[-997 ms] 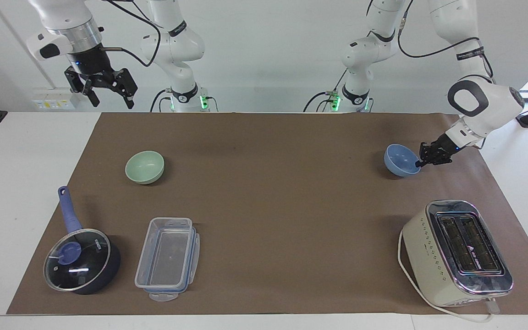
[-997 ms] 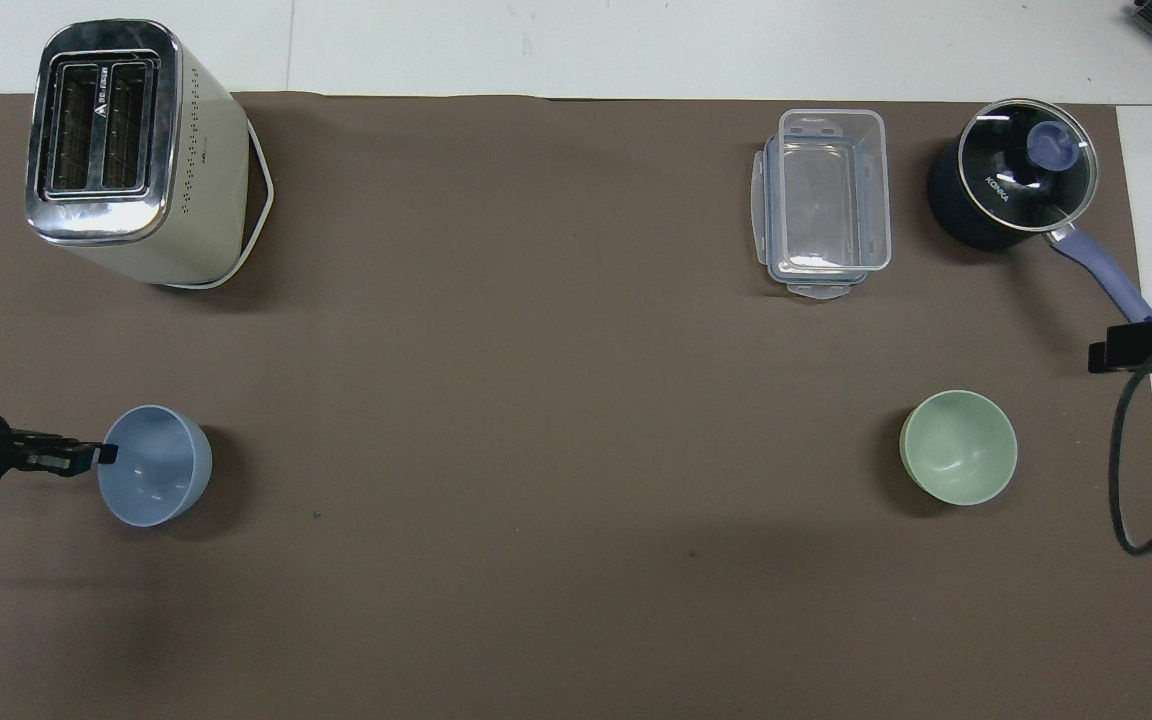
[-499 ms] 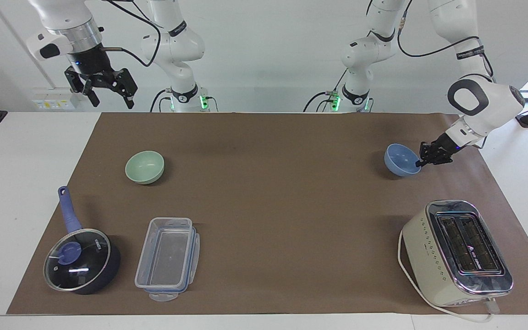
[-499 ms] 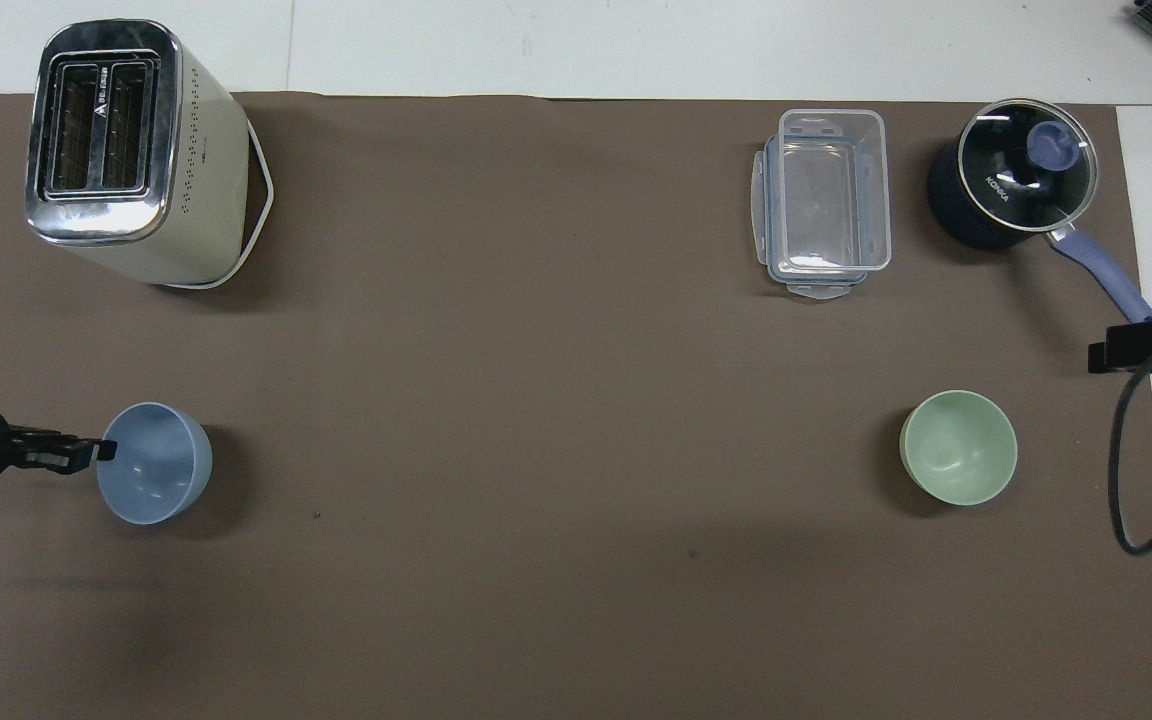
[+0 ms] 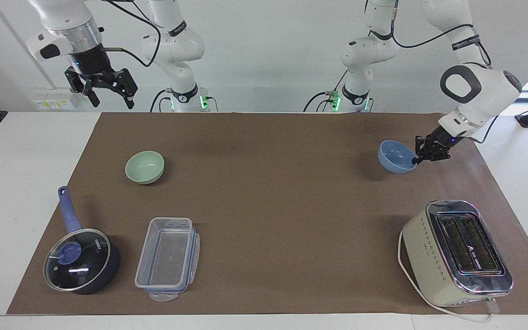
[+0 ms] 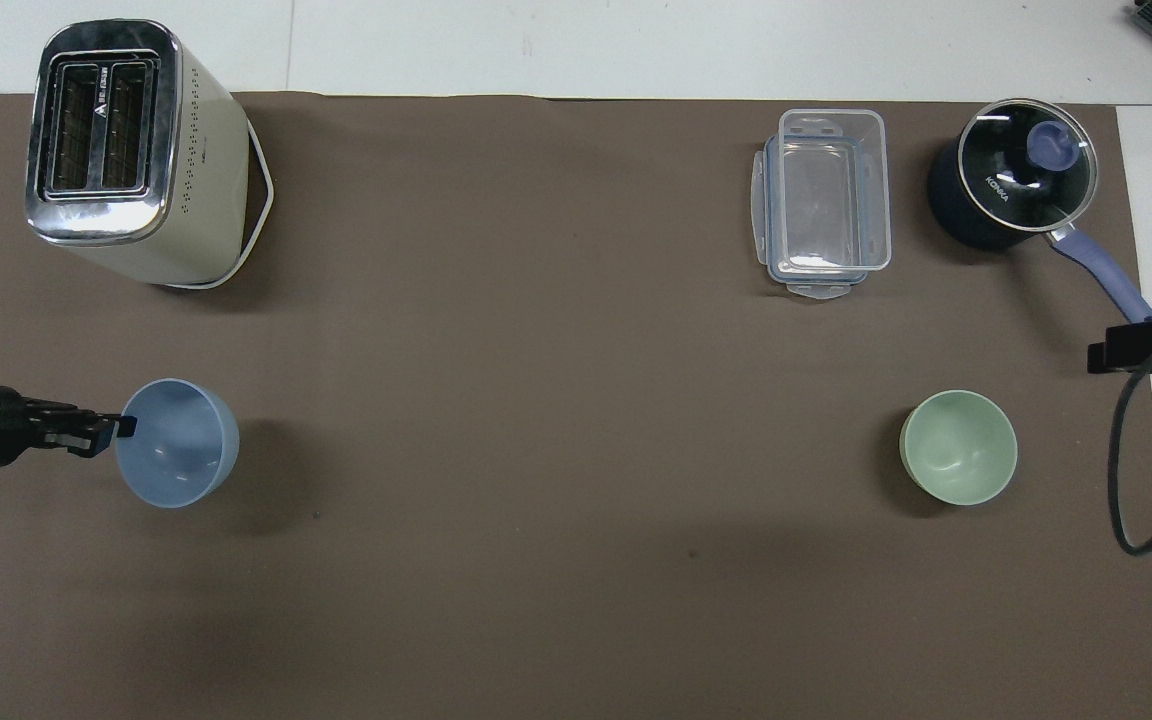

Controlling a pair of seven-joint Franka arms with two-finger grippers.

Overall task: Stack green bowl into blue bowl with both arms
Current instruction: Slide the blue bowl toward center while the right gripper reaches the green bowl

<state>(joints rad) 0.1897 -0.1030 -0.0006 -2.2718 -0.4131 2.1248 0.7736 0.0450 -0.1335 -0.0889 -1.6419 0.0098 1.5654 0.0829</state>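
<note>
The periwinkle blue bowl [image 5: 396, 156] [image 6: 179, 445] hangs just above the brown mat at the left arm's end of the table, its shadow offset beneath it. My left gripper [image 5: 415, 160] [image 6: 124, 428] is shut on the bowl's rim, on the side toward the table's end. The pale green bowl [image 5: 145, 167] [image 6: 958, 446] sits upright on the mat toward the right arm's end. My right gripper [image 5: 112, 101] waits high up and open, at the right arm's end of the table, holding nothing.
A cream toaster [image 5: 456, 252] [image 6: 126, 150] stands farther from the robots than the blue bowl. A clear plastic container [image 5: 167, 259] [image 6: 824, 200] and a dark-blue glass-lidded saucepan [image 5: 80, 259] [image 6: 1011, 180] lie farther out than the green bowl.
My left gripper has lifted the blue bowl off the mat and carried it a little toward the table's middle. The right arm and the green bowl have not moved.
</note>
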